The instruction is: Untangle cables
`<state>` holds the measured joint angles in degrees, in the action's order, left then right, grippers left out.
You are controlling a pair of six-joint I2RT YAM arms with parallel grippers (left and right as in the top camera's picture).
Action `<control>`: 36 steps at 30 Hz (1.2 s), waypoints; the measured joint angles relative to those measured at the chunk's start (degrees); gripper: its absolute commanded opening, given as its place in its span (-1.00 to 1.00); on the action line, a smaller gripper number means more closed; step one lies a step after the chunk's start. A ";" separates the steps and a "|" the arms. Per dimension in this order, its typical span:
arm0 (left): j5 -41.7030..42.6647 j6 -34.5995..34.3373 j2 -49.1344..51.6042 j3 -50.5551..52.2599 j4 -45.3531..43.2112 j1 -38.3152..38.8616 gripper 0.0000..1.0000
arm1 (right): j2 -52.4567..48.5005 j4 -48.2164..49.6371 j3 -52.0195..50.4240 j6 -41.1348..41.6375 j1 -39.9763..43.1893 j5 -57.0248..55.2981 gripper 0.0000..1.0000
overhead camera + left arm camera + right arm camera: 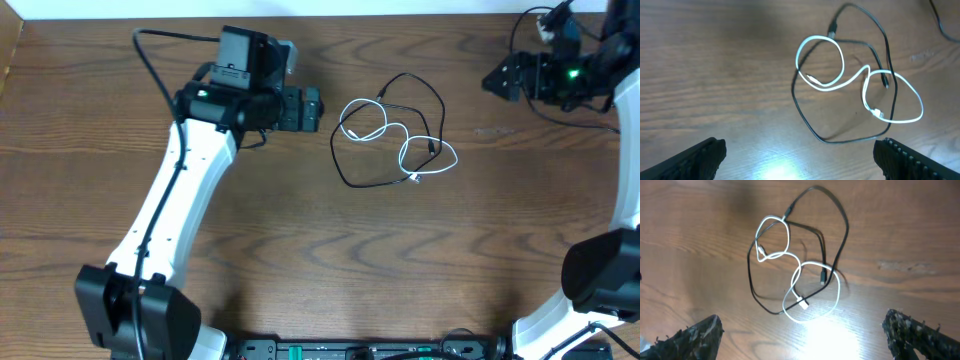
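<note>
At the bottom edge of the left wrist view, we see the left gripper (800,147) spread wide and holding nothing, with bare tabletop (715,75) between its fingers. Just beyond it lie the two cords, flat on the wood. The black cable (807,125) forms a large outer loop, and the white cable (832,86) runs through it in two smaller loops. The two cross at several places. From overhead, the tangle sits between the arms, near the left gripper and also near the right gripper (492,78), which hangs just to the right of the cords. The right wrist view shows it is also wide open and empty. We judge the step in hand to be the approach before the first grasp, since neither cord is lifted or separated yet. The next move calls for a pick point where one strand runs alone, such as the black arc nearest the left gripper. The fingers must straddle that strand only and come down to the tabletop, because the cords are thin and lie flat. The plug ends are small, and we cannot tell their type.
</note>
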<state>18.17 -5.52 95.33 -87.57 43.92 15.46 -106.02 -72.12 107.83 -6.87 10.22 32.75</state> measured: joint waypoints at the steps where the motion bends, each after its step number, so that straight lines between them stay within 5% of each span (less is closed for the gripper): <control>1: 0.00 0.02 0.31 0.00 0.24 0.44 1.00 | 0.00 0.72 -1.40 0.24 -0.42 -0.04 0.98; 15: 0.00 -1.53 0.90 0.02 0.81 5.46 1.00 | 0.00 14.82 -15.76 5.05 -6.29 -0.81 0.78; 27: 0.00 -3.93 5.79 1.01 1.01 11.28 0.89 | 0.00 18.88 -21.20 9.73 -6.82 -3.10 0.82; 36: 0.22 7.50 13.57 1.03 0.46 16.55 0.87 | 0.00 18.88 -21.38 9.97 -6.82 -3.21 0.86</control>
<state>18.39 1.98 108.90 -86.54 44.38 32.01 -106.02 -53.23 86.46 3.09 3.40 29.54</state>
